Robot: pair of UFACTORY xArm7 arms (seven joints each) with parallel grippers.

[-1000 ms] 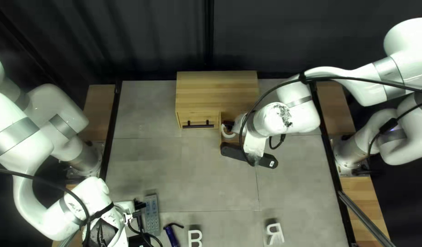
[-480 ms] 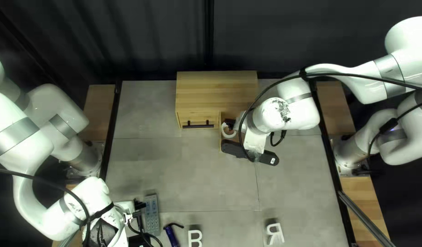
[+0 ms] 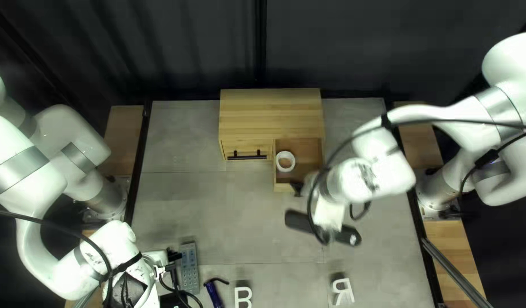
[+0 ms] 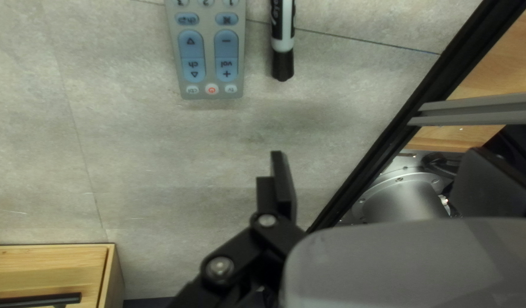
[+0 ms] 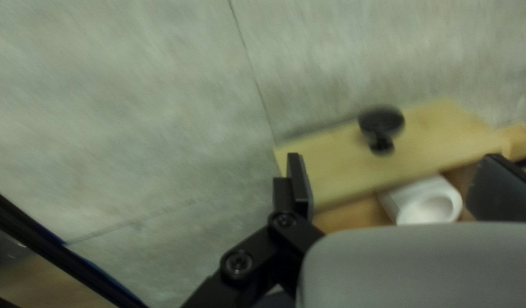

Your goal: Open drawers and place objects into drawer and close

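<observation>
A dark curtain (image 3: 177,45) hangs in folds behind the far edge of the grey table (image 3: 228,211), whose top is crossed by thin seams. Black rails (image 3: 138,165) run along both sides, with pale wooden boards (image 3: 445,234) outside them. At the lower right of the top left view, a metal bar (image 3: 457,274) slants across the wood.

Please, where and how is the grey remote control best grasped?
I would grip its two long sides near mid-length, coming from straight above: the remote control lies flat, long and slim, and a narrow gap separates it from the marker.
</observation>
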